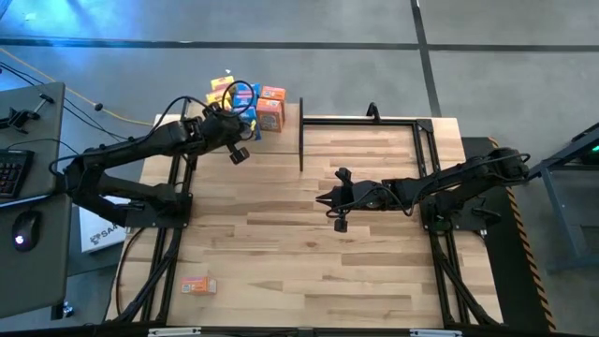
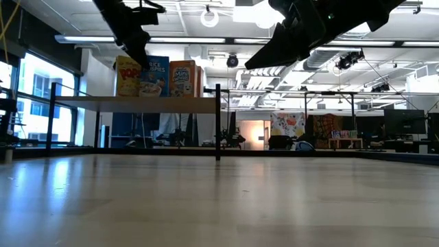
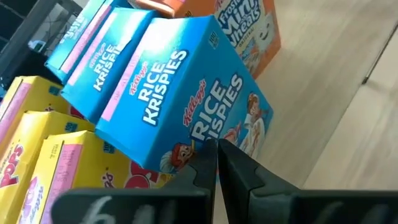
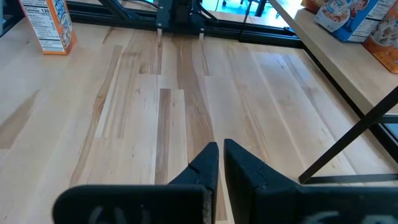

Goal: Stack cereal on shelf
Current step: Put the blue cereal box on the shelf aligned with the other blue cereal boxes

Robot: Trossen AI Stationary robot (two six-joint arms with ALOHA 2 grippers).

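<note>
Dark fingers of the left gripper [image 3: 217, 165] are pressed together with nothing between them, their tips just in front of the lower edge of a blue Rice Krispies box [image 3: 186, 93] that sits tilted on the shelf [image 2: 137, 103]. Beside that box are a second blue box [image 3: 81, 43], yellow boxes [image 3: 37, 149] and an orange Frosted Mini-Wheats box [image 3: 249, 31]; whether the fingertips touch the blue box cannot be told. From above, this gripper hangs over the cluster of cereal [image 1: 257, 105] at the table's far left edge. The right gripper [image 4: 217, 163] is likewise closed and empty, poised above bare planks of the wooden tabletop [image 1: 309, 253] near its middle, well apart from the shelf. One more orange box [image 1: 198, 285] stands upright near the table's front left corner.
</note>
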